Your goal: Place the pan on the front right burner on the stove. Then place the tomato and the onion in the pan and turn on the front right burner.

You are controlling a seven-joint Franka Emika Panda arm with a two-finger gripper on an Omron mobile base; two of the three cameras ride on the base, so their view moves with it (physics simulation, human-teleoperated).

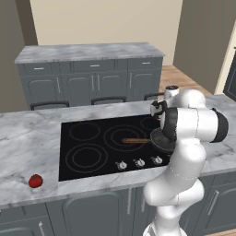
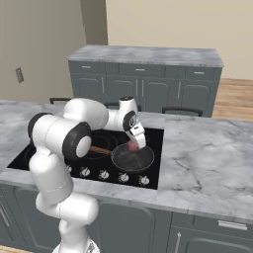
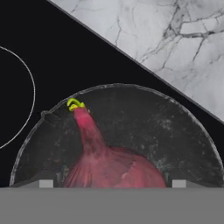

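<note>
Right now the pan (image 2: 132, 157) sits on the front right burner (image 2: 121, 151) of the stove (image 1: 87, 148), its brown wooden handle running left across the black glass toward the big multi-ring circle. Held just above the pan is the onion (image 3: 109, 164), a pinkish-purple bulb with its pointed stem tip and a small yellow-green sprout aimed at the pan's far rim in the hand view. The gripper (image 2: 134, 143) hangs just above the pan, angled down over the onion, and its 2 fingers stand spread wide on either side of the bulb; they grip it from both sides, though the fingertips are mostly cut off at the bottom of the hand view. Well apart from all this, the tomato (image 1: 35, 180) rests on the marble counter (image 1: 27, 143) left of the stove, near the front edge. 5 small silver knobs (image 2: 104, 174) line the stove's near edge, just in front of the pan. Beyond the stove stands a second counter with grey cabinets (image 1: 92, 83).
</note>
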